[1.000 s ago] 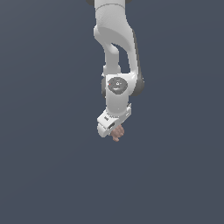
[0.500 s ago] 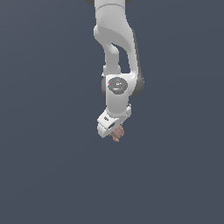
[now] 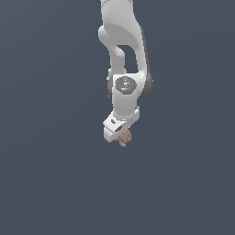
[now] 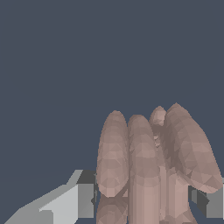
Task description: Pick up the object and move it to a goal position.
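From the exterior view I see a small change since half a second ago: the white arm point(image 3: 121, 55) has shifted slightly up and to the right, its gripper point(image 3: 122, 136) clenched on the object point(image 3: 124, 137), a small pinkish-brown lump below the wrist. In the wrist view, the object point(image 4: 148, 166) shows smooth, faceted, finger-like lobes between grey fingers point(image 4: 83, 199).
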You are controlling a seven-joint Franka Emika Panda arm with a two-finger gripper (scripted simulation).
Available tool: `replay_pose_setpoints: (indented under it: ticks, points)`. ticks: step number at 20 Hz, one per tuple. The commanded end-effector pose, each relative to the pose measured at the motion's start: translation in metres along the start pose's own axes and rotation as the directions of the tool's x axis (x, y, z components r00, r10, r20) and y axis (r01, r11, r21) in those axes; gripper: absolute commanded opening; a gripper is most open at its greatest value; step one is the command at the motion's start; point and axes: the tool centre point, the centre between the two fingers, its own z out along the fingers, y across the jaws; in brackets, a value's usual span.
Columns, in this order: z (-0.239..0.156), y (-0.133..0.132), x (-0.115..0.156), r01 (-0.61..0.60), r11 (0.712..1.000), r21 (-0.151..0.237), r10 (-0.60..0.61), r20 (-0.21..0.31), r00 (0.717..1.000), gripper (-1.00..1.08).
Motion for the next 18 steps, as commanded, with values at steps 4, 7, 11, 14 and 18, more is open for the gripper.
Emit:
replay_pose_setpoints:
  ticks: [4, 7, 11, 14, 18]
  points:
    - [-0.032, -0.013, 0.006, 0.001, 1.000, -0.001, -0.001, 0.000, 1.000, -1.00]
    - [-0.057, -0.023, 0.010, 0.001, 1.000, -0.001, -0.001, 0.000, 1.000, -1.00]
    - [-0.098, -0.039, 0.017, 0.001, 1.000, -0.001, -0.001, 0.000, 1.000, -1.00]
    - [-0.130, -0.051, 0.023, 0.001, 1.000, -0.001, -0.001, 0.000, 1.000, -1.00]
    - [-0.168, -0.066, 0.031, 0.002, 1.000, -0.001, -0.002, 0.000, 1.000, -1.00]
